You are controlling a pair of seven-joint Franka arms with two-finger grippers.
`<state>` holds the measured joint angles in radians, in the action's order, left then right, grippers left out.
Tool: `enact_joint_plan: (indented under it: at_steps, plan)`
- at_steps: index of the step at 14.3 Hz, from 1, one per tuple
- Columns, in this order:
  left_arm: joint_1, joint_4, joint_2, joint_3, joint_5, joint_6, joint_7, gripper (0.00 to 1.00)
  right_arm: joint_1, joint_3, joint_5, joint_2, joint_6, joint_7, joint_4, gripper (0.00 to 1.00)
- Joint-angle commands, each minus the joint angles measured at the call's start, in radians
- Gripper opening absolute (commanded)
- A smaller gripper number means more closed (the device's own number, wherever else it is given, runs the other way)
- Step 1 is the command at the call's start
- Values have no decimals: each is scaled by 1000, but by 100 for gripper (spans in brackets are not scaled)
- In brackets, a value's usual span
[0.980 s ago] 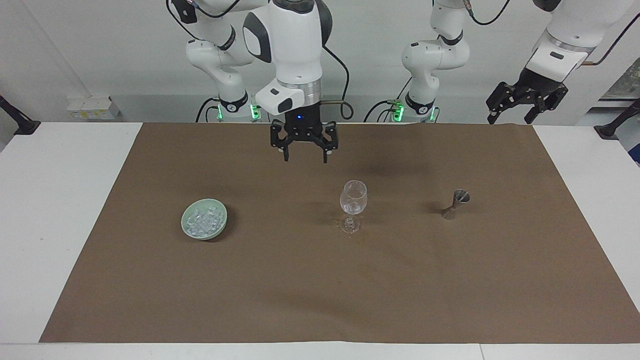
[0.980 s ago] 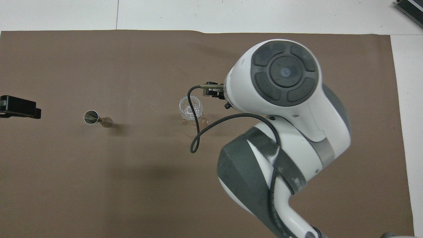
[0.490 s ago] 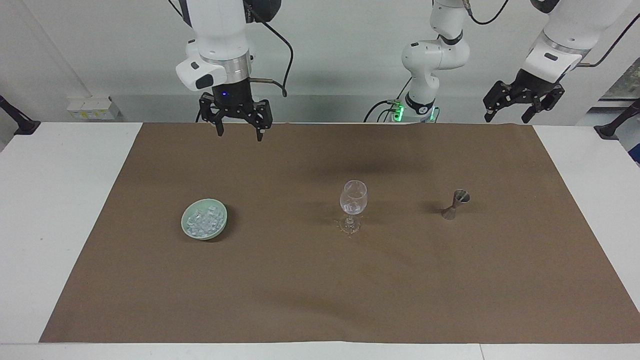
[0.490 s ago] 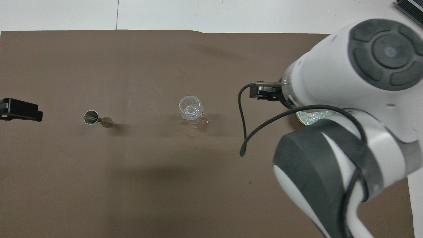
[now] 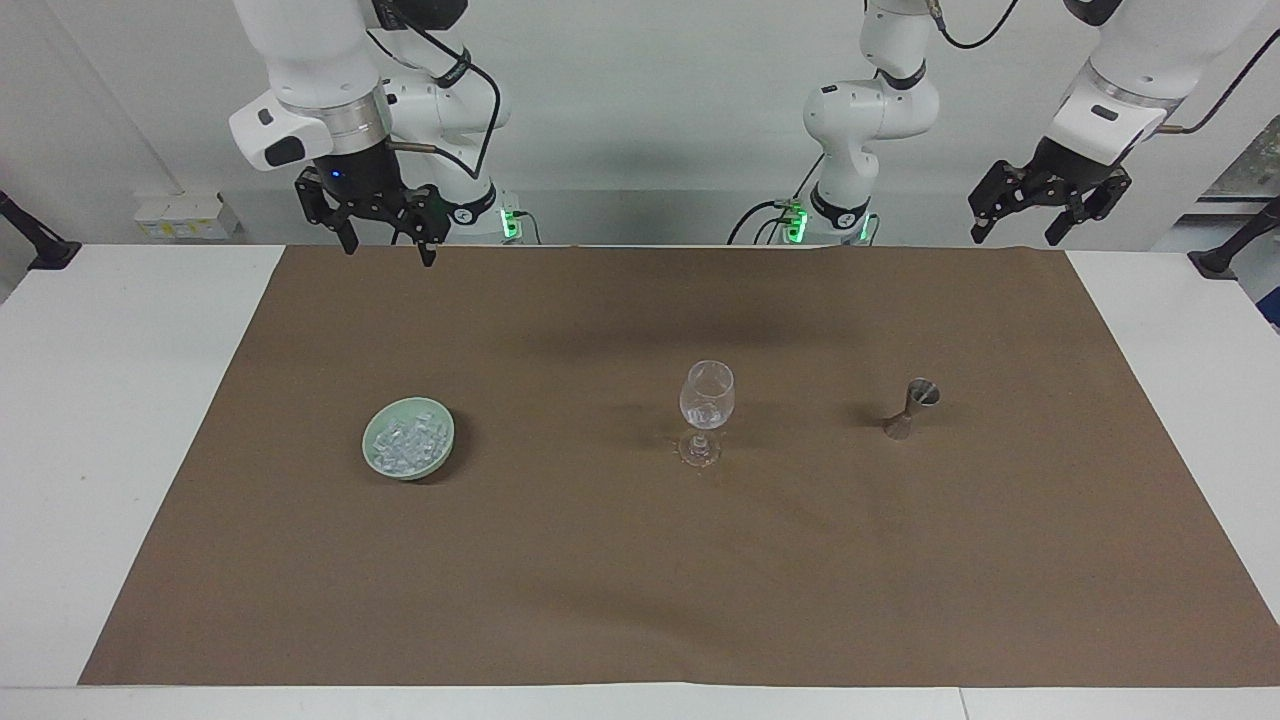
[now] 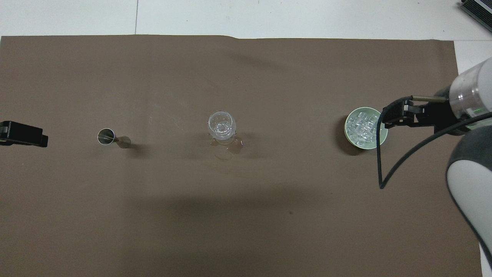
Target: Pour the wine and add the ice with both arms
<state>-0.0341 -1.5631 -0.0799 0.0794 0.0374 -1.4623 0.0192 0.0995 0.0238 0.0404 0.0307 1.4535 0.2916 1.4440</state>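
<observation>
- The counter (image 5: 120,420) is white, and a brown paper sheet (image 5: 640,560) covers most of it.
- The right arm (image 5: 300,70) hangs raised over the sheet's edge nearest the robots, at its own end of the counter; in the facing view the right tool (image 5: 382,243) sits at 11 o'clock from the bowl, released, holding nothing.
- The left arm (image 5: 1130,80) waits raised at the other end; the left tool (image 5: 1015,228) is released too, at 1 o'clock from the jigger in the facing view.
- A pale green bowl (image 5: 407,438) stands on the sheet, well apart from both tools.
- A stemmed glass (image 5: 705,405) stands upright mid-sheet, between bowl and jigger, with wet marks at its foot.
- A metal jigger (image 5: 912,408) stands toward the left arm's end.
- The ice (image 5: 408,440) fills the bowl; a few pieces lie in the glass.
</observation>
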Motion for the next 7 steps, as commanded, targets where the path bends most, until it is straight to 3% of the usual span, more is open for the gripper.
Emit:
enact_joint_plan:
  at_steps: [1,4,7]
  plan:
    - [-1,-28,-28,0,-8,3,-2,100,-1,-36,-37,-52,-54,-77,33,100]
    - [-3,-29,-28,0,-7,5,-2,100,-3,-42,-33,-112,-62,-92,103,100]
    - [-3,-29,-28,0,-7,7,-2,100,-7,-42,-34,-114,-61,-94,108,100]
